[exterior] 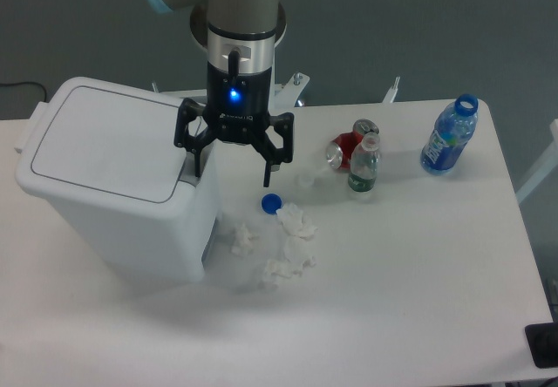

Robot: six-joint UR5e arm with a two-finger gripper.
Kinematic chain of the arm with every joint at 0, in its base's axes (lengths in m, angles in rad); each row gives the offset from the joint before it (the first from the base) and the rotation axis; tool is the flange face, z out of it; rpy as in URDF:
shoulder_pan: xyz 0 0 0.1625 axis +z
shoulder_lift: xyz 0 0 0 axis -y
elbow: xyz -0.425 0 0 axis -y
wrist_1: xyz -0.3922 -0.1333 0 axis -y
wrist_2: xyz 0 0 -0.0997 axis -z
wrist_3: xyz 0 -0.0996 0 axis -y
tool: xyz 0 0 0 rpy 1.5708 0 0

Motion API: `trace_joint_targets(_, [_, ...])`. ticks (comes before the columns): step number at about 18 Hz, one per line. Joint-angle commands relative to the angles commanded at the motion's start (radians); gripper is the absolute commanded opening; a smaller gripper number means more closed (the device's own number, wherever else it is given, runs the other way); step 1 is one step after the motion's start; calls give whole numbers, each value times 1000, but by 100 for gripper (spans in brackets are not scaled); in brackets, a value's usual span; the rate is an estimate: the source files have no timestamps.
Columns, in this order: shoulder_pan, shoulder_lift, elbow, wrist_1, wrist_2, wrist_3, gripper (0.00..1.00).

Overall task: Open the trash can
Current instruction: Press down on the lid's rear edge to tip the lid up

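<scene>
The trash can (113, 186) is a big white bin at the table's left, and its flat lid (100, 143) lies shut. My gripper (232, 176) hangs open just past the bin's right rim. Its left finger (198, 159) reaches down at the lid's right edge, where a small grey tab shows, and I cannot tell if it touches. Its right finger (267, 167) hangs over the bare table above a blue cap (271, 202).
Crumpled white tissues (288, 243) lie right of the bin. Farther right stand a small green-labelled bottle (363, 166), a red can (346, 149) and, near the right edge, an open blue bottle (449, 136).
</scene>
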Motion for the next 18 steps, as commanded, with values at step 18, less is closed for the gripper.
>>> trace_joint_targets(18, [18, -3, 34, 2, 0, 18, 100])
